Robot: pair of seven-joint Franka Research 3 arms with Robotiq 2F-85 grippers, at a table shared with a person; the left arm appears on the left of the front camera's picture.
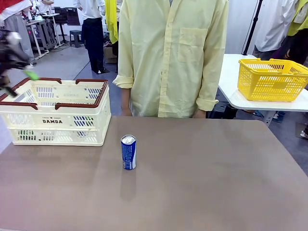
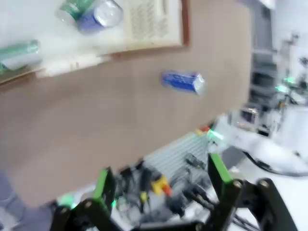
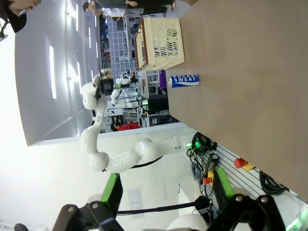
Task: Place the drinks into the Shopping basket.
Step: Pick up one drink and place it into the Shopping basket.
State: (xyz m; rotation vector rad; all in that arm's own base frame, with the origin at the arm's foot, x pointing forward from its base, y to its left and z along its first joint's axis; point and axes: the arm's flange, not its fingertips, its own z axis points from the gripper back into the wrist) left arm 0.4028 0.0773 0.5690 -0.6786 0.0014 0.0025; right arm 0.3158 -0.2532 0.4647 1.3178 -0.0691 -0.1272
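One blue drink can (image 1: 128,152) stands upright on the brown table, right of the cream Shopping basket (image 1: 55,113). My left gripper (image 1: 20,83) hovers, blurred, above the basket's left end. In the left wrist view its jaws (image 2: 161,178) stand open and empty. That view looks down on the blue can (image 2: 183,82) and into the basket (image 2: 184,24), where a blue and a green can (image 2: 91,14) lie together and another green can (image 2: 19,50) lies apart. My right gripper (image 3: 167,190) is open and empty, far from the can (image 3: 184,81) and the basket (image 3: 161,43).
A person in a pale yellow shirt (image 1: 171,57) stands at the table's far edge, hands down. A yellow mesh basket (image 1: 272,79) sits on a separate white table at the right. Cables and a control box (image 3: 211,163) lie beyond the table's near edge.
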